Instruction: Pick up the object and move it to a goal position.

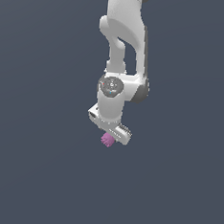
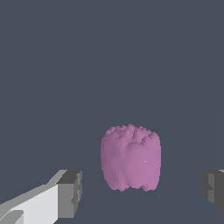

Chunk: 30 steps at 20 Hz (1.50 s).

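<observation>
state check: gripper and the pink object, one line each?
gripper: open, a finger on either side of the object, gaps visible on both sides.
pink lump: between the fingers, ungripped; the views don't show clearly whether it rests on the surface.

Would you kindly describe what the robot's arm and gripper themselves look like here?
The arm is glossy white with rounded segments and dark grey-black joint sections along one side. A round dark cap with small coloured markings sits on the wrist. The gripper has a white body and blocky dark grey fingertips. No cables are visible.
</observation>
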{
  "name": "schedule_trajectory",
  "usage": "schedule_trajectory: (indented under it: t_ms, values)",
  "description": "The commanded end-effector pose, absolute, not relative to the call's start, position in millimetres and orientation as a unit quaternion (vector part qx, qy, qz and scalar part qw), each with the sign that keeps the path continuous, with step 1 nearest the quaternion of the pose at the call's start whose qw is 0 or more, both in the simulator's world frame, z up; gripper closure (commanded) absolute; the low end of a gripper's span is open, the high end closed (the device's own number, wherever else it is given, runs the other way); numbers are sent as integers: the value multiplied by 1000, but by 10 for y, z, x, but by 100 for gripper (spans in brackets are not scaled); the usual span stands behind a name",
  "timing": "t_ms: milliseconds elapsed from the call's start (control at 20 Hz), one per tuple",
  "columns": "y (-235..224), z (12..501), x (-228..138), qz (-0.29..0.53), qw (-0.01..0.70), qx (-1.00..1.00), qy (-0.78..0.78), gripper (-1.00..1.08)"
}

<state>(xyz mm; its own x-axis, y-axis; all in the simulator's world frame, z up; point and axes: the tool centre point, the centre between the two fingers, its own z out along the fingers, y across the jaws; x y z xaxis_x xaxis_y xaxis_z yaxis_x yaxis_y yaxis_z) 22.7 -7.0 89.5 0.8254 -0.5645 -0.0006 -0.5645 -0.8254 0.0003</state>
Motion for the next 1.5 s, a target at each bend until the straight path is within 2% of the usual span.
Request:
schedule_trajectory:
  t_ms: [0, 800, 850, 1450]
  values:
    - [-70, 892, 227, 0, 0, 955, -296, -92]
    - [-71, 391, 229, 0, 0, 955, -298, -92]
    - [-71, 391, 229, 0, 0, 955, -298, 108]
    - [-63, 404, 228, 0, 0, 955, -298, 108]
